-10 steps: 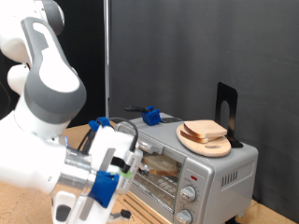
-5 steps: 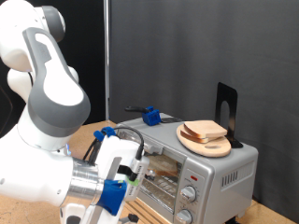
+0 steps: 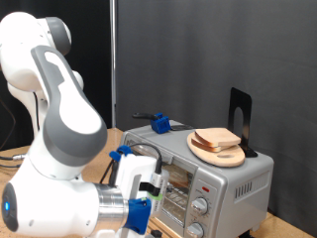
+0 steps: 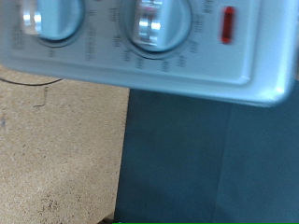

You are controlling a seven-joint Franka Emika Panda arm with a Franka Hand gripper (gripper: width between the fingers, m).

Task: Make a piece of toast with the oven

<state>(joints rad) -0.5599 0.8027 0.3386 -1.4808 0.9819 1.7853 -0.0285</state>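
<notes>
Filling the exterior view from 9 to 6 o'clock, the white robot arm [image 3: 59, 129] bends low in front of the oven [image 3: 203, 177], covering part of its glass door. The gripper itself is in view by the arm's wrist and blue fittings, near 6 o'clock; its fingers are spread, and nothing shows between them. The oven, silver-grey, sits at 4 o'clock on the wooden surface [image 3: 20, 159], door shut. A pale-brown shape shows behind the glass; cannot tell for sure that it is the piece of toast. On the oven's top, at 3 o'clock, the round wooden board [image 3: 216, 152] carries stacked bread slices [image 3: 217, 139]. A black stand [image 3: 240, 117] rises just behind the board. A small blue object [image 3: 158, 123] lies at the top's far edge, near 12 o'clock of the oven. The wrist view is close on the oven's control panel: two knobs [image 4: 161, 21] and a red light [image 4: 227, 24], with wooden surface and dark area beneath. No fingers appear there.
</notes>
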